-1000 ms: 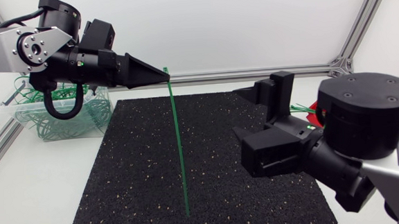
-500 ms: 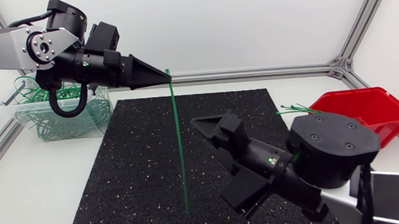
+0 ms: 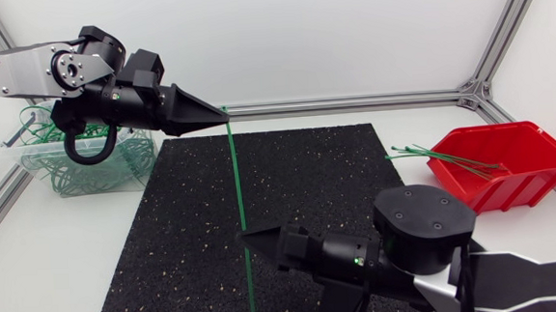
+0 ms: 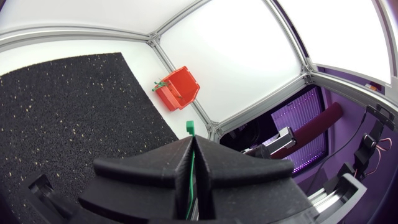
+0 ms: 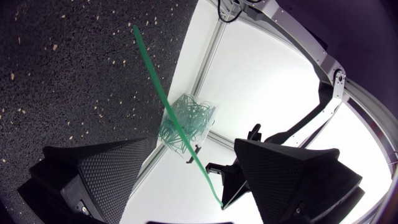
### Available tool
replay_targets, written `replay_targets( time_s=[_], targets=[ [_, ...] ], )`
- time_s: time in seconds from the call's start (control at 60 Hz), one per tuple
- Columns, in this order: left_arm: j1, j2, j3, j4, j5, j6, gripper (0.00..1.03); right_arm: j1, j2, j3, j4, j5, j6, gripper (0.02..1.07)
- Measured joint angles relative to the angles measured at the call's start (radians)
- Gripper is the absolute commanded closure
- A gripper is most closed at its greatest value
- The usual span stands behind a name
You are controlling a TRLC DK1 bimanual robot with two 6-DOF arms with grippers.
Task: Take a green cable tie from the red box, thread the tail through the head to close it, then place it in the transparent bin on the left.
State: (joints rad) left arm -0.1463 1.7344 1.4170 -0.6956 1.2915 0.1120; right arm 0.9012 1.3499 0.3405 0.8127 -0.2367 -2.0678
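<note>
So, one green cable tie (image 3: 240, 207) is out of the red box (image 3: 511, 166), which sits at three o'clock from the black mat (image 3: 167, 240). The left gripper (image 3: 221, 112) has its fingers squeezed shut on the tie's head end, and the tie hangs straight down over the middle of the mat. The right gripper (image 5: 189, 148) has its fingers wide apart, with the tail between them but not touching. The tie is not a loop yet. I think threading comes next, then dropping it in the clear bin (image 3: 11, 146) at ten o'clock.
</note>
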Motion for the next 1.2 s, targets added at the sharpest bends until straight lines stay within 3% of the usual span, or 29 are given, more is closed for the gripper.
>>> replay_targets(
  time_s=[0.533, 0.85, 1.133, 1.2],
  targets=[
    [0.029, 0.109, 0.065, -0.101, 0.037, 0.024, 1.00, 0.040, 0.065, -0.030, 0.045, -0.067, -0.009, 0.07],
    [0.026, 0.118, 0.071, -0.156, 0.037, 0.060, 1.00, 0.042, 0.131, -0.072, 0.159, -0.183, -0.013, 0.10],
    [0.020, 0.130, 0.078, -0.198, 0.037, 0.103, 1.00, 0.020, 0.216, -0.035, 0.164, -0.260, -0.031, 0.11],
    [0.020, 0.131, 0.078, -0.206, 0.037, 0.110, 1.00, 0.015, 0.224, -0.020, 0.164, -0.262, -0.031, 0.15]
  ],
)
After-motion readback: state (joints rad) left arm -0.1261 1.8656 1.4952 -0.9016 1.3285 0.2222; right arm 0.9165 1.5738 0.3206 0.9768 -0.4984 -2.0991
